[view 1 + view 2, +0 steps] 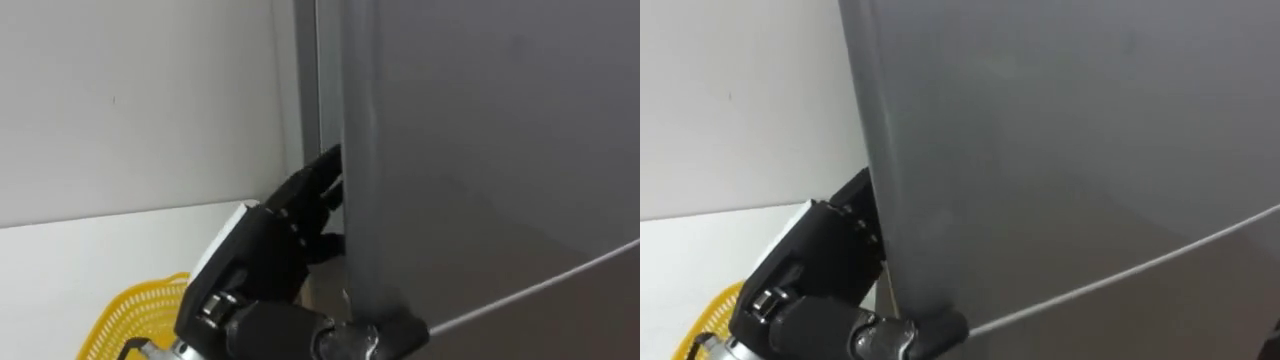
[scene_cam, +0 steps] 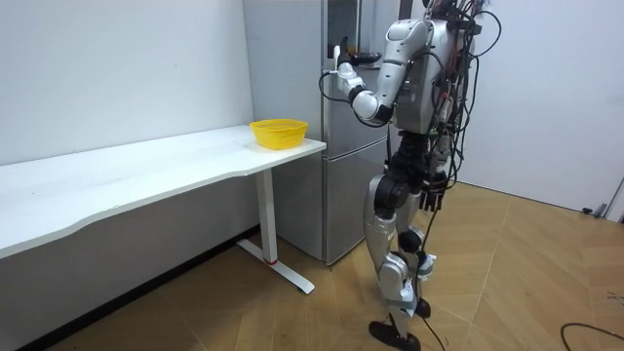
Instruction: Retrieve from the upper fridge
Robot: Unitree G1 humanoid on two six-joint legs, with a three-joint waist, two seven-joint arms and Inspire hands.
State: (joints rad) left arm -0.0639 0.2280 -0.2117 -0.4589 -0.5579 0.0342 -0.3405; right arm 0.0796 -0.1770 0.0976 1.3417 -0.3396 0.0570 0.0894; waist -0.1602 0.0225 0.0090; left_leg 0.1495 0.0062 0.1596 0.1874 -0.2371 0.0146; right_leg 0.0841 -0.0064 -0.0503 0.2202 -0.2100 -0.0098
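The grey upper fridge door [image 1: 500, 150] takes up the right of both eye views, close in front of me. My left hand [image 1: 280, 230] is raised at the door's left edge and reaches into the narrow dark gap between that edge and the fridge body, where its tips are hidden. The right eye view has the same hand [image 1: 825, 255] half behind the door [image 1: 1090, 150]. In the room view I stand upright facing the fridge [image 2: 341, 146], left hand [image 2: 343, 73] held up at the upper door. The inside of the fridge is hidden.
A yellow mesh basket [image 1: 130, 315] sits on the white table [image 2: 146, 161] just left of the fridge, below my left arm. A white wall runs behind the table. A light seam below the upper door marks the lower door.
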